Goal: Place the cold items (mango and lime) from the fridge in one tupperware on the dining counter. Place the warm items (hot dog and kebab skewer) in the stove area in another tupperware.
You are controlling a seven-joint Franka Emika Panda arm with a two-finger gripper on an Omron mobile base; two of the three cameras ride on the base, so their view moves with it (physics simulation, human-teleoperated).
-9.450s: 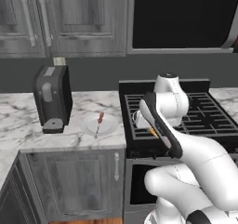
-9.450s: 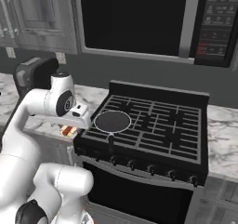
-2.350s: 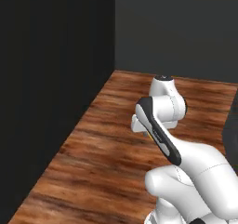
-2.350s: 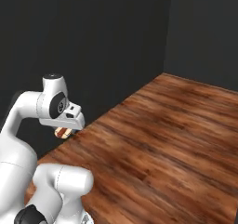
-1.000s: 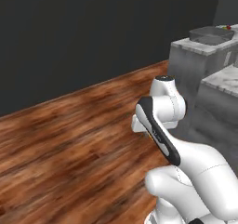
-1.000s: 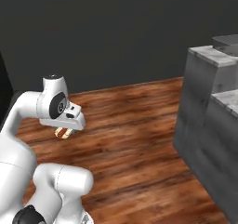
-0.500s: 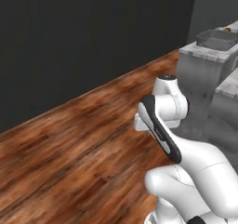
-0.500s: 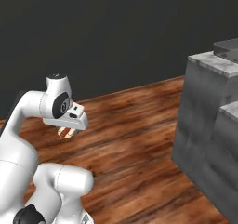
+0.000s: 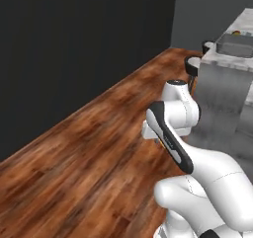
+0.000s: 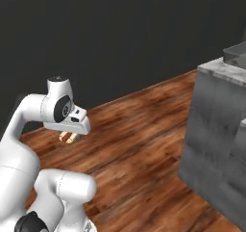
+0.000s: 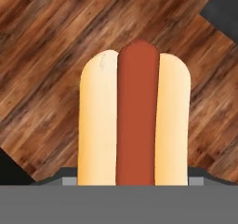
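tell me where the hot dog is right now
The hot dog is held in the gripper, carried above the wooden floor, left of the dining counter in the right base view.

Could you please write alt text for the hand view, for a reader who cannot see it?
A hot dog, its red-brown sausage lying between two pale bun halves, is held in the gripper and runs up the middle of the picture. Behind it lies a brown wooden floor, with dark areas at the corners.

The arm folds back over its base, jaws [image 10: 70, 135] pointing down, clamped on the hot dog [image 11: 135, 116]
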